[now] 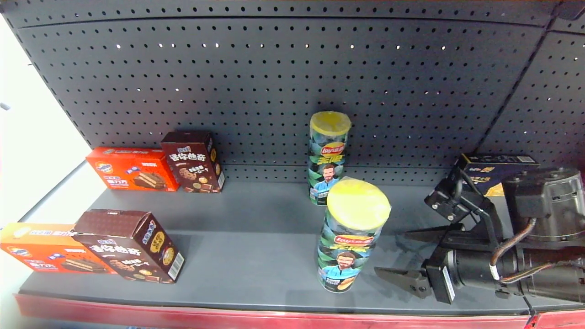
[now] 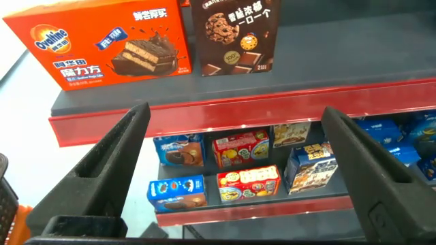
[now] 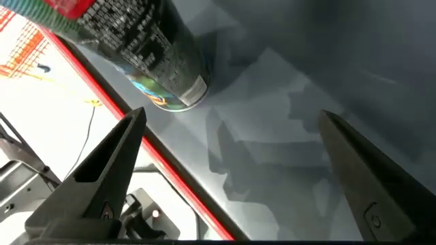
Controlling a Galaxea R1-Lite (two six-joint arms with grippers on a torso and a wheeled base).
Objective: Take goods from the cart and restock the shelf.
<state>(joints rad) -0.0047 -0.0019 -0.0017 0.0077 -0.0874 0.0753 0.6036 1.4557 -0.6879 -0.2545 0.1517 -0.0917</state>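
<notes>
The right gripper lies low over the shelf near its front edge. Its two dark fingers are spread wide with nothing between them, and their tips point toward the robot's left. Just beyond those tips stands the front chip can. It is upright on its base with the yellow lid on top, near the fingers but not touching them, so its long axis runs straight up across the line of the gripper. The can stands free, and the right arm is still moving in toward it. It is the nearer arm by far, and the move in should run straight to the left so a finger does not clip the tall can and tip it. A second chip can stands behind, against the pegboard back wall, well apart from the gripper. The left gripper is also spread and empty, out in front of the shelf's red lip, facing an orange box and a brown box at the shelf's left end.
</notes>
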